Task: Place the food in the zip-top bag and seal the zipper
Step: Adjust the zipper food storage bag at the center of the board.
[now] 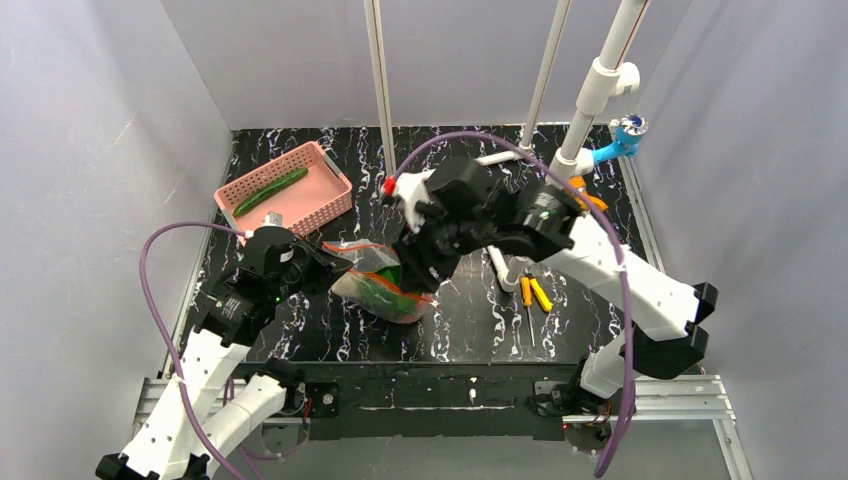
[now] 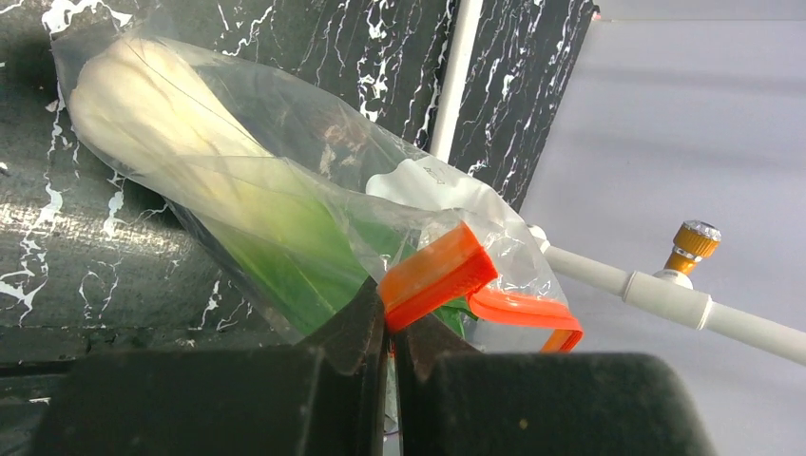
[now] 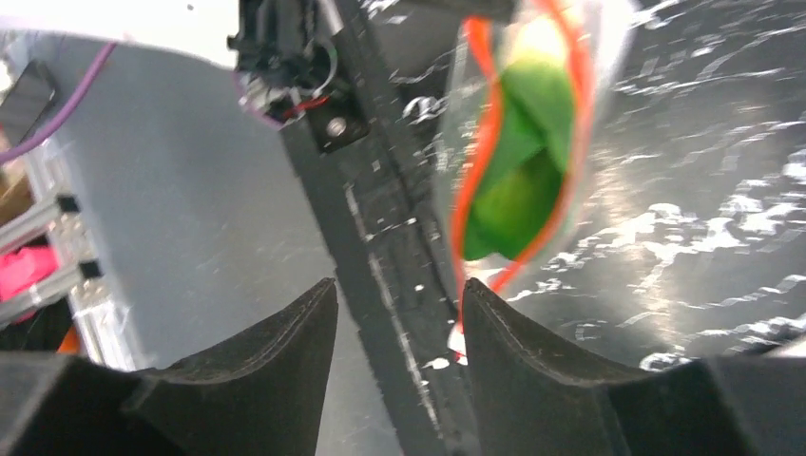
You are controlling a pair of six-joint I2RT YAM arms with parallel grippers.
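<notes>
One clear zip-top bag (image 1: 352, 284) sits roughly mid-worktop (image 1: 470, 330), a bit toward the left edge. There's one bok choy (image 2: 162, 123) inside it, white stem deep in the bag and green leaves up by the mouth. I can't make out any other food in there.

The left tool (image 2: 390, 328) is clamped down on the red-orange zipper (image 2: 437, 271), pinching one end of the strip. The rest of the strip loops open beyond it.

The right tool (image 3: 399, 304) hangs over the bag's mouth with its jaws apart and nothing between them. One finger's tip is right next to the zipper, but I can't tell if it's touching.

One pink basket (image 1: 305, 200) sits at the far left corner with a single cucumber (image 1: 270, 190) lying in it. Two yellow-handled tools (image 1: 533, 293) lie side by side right of centre.
</notes>
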